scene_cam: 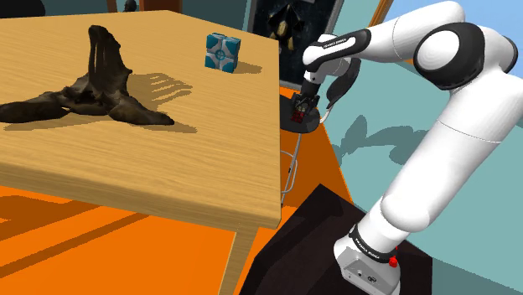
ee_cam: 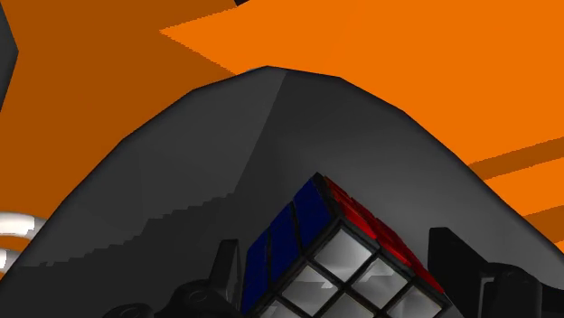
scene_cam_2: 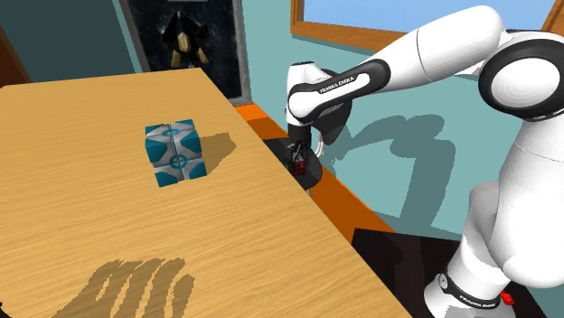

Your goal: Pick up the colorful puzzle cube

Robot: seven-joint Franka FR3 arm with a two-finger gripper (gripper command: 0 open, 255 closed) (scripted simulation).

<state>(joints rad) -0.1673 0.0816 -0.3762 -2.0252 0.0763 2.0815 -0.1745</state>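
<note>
- The puzzle cube (ee_cam: pixel 361 257) (red, blue and white faces showing) sits low beside the table (scene_cam: pixel 168 168), over a dark round stool (ee_cam: pixel 271 154), well apart from the blue-and-white box (scene_cam_2: pixel 176 152) on the tabletop.
- The gripper (ee_cam: pixel 334 280) has the cube between its two fingers (ee_cam: pixel 452 262), which stand open on either side of it; nothing else is between them.
- Step in hand, as I judge it: the gripper is around the cube and the grasp is due.
- The next move calls for closing the fingers on the cube before a straight rise off the stool, keeping the squeeze firm so the tilted cube does not twist out.

One puzzle cube (ee_cam: pixel 334 262), one blue box (scene_cam: pixel 223 51)
</note>
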